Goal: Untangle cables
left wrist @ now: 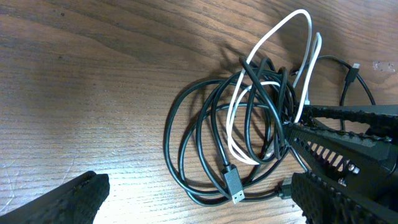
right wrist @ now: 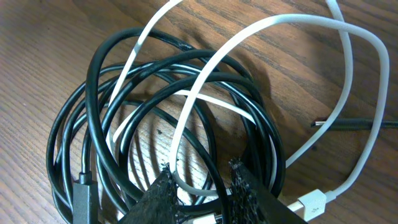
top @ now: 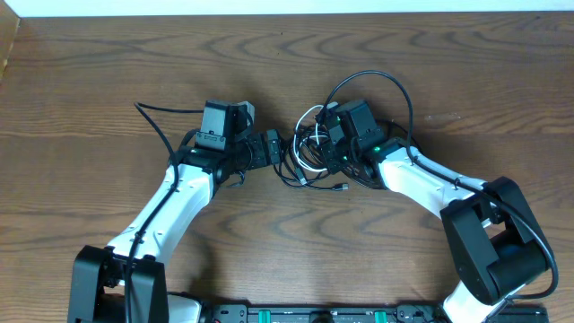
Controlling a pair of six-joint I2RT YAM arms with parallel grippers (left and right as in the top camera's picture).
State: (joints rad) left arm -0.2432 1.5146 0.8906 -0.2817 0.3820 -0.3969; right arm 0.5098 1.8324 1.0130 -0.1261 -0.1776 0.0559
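Table [left wrist: 93, 74]: brown wood grain.
Black cables [left wrist: 186, 155]: overlapping coils at centre, lying on the wood.
White cable [left wrist: 273, 34]: threaded through the coils, looping out toward 1 o'clock.
Plug [left wrist: 233, 185]: black, at the coils' 6 o'clock.
Left gripper [left wrist: 194, 185]: fingers wide apart at 7 and 5 o'clock, holding nothing.
Right gripper [left wrist: 291, 127]: in from 3 o'clock, tips at the coils' edge.

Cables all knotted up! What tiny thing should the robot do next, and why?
Probably pinch the right gripper shut. Its fingertips straddle strands of the white cable and the black cables with a gap showing, so nothing looks gripped yet. The left gripper sits open beside the pile.
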